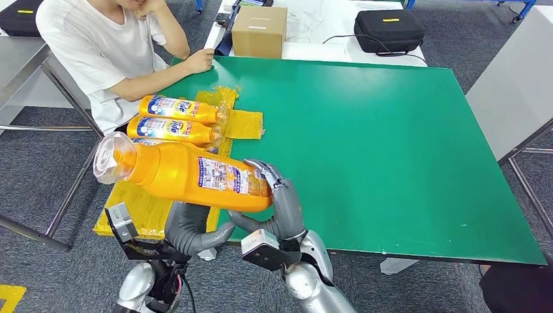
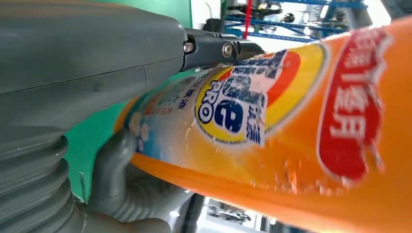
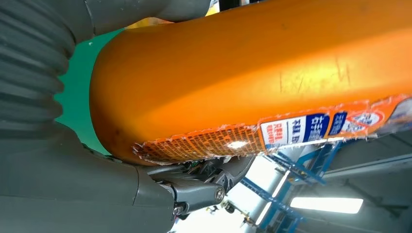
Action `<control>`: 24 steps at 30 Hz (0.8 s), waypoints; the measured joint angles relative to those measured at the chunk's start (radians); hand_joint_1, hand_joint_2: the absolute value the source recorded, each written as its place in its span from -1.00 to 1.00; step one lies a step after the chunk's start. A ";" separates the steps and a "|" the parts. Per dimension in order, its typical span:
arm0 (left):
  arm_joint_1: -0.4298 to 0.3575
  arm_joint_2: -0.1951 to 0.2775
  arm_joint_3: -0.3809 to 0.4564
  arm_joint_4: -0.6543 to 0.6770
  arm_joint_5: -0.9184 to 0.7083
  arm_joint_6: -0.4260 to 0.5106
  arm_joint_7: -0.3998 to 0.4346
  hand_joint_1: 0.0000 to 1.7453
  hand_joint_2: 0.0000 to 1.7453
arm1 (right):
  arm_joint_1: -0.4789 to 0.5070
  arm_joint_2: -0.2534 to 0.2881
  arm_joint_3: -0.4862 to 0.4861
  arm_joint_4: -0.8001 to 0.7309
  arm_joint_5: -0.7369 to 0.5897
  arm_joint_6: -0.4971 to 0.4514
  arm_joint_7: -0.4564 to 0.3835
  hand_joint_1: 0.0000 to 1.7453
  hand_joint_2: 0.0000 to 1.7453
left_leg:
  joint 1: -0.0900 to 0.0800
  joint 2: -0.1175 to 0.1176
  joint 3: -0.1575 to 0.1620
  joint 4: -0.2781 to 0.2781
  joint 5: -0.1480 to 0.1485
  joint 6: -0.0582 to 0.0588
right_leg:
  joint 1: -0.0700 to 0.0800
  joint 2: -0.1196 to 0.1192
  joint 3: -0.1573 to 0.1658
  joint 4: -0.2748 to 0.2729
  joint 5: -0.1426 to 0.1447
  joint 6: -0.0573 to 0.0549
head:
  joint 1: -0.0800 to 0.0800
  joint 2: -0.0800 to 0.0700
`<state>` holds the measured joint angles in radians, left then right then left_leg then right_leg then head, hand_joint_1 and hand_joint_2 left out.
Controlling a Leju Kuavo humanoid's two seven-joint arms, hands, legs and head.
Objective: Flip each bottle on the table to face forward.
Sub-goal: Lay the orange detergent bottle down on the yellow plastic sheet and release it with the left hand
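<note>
Sideways, orange bottle (image 1: 189, 175) with clear cap, back label seemingly upward

Large orange bottle (image 1: 186, 176) lifted sideways, back label up; two smaller bottles (image 1: 177, 119) lying flat

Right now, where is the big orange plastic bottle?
In the head view, the big orange plastic bottle is held up by the right hand at the green table's near left edge.

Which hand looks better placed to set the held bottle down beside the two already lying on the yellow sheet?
Probably the right hand: it grips the orange bottle by the base end. The left hand is open under the bottle, nearer the yellow sheet.
</note>
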<state>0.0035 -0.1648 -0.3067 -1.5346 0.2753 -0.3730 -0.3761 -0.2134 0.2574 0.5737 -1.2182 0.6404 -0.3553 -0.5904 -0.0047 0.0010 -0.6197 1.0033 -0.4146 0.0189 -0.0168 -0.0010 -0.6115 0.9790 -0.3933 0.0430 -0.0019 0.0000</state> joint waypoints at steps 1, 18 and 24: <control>-0.006 0.000 -0.001 0.005 0.008 -0.002 0.003 -1.00 1.00 | -0.007 0.001 0.011 0.012 0.000 -0.001 -0.002 1.00 1.00 | 0.000 0.000 0.000 0.000 0.000 0.000 | 0.000 0.000 0.000 0.000 0.000 0.000 | 0.000 0.000; -0.031 -0.011 0.018 0.027 0.078 0.142 0.029 1.00 1.00 | -0.045 0.029 0.116 0.189 -0.054 -0.042 0.000 1.00 1.00 | 0.000 0.001 0.000 0.000 0.000 0.000 | 0.000 0.000 -0.001 0.000 0.000 0.000 | 0.000 0.000; -0.027 -0.012 0.022 0.027 0.082 0.150 0.028 1.00 1.00 | -0.053 0.031 0.126 0.208 -0.060 -0.043 0.006 -0.09 1.00 | 0.000 0.001 0.000 0.000 0.000 0.000 | 0.000 0.000 -0.002 0.000 0.000 0.000 | 0.000 0.000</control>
<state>-0.0235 -0.1765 -0.2845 -1.5080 0.3570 -0.2233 -0.3478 -0.2662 0.2886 0.6992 -1.0102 0.5799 -0.3986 -0.5845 -0.0045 0.0019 -0.6197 1.0034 -0.4146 0.0188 -0.0166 -0.0007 -0.6130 0.9790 -0.3933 0.0429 -0.0021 0.0000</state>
